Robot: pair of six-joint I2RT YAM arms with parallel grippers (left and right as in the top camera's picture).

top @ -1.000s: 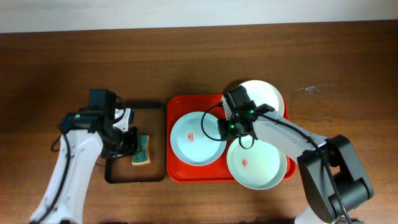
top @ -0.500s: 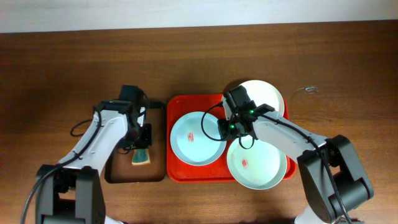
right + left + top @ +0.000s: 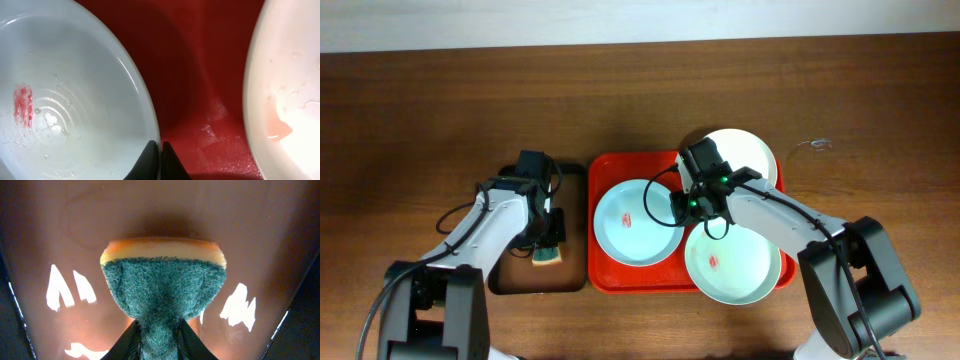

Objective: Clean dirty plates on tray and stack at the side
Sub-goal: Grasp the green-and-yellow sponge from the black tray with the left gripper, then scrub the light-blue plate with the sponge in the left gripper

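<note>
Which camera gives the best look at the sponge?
The left wrist view: the sponge fills the frame, green scrub face and orange layer clear, pinched in the left gripper. Overhead shows it small, partly under that gripper. The right wrist view misses it.

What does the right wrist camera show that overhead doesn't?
Only the right wrist shows the right gripper pinching the rim of the pale blue plate, plus a pinkish puddle on the white plate. Only overhead shows the pale green plate and the left gripper holding the sponge at the brown tray. Both show the red tray and the blue plate's red smear.
</note>
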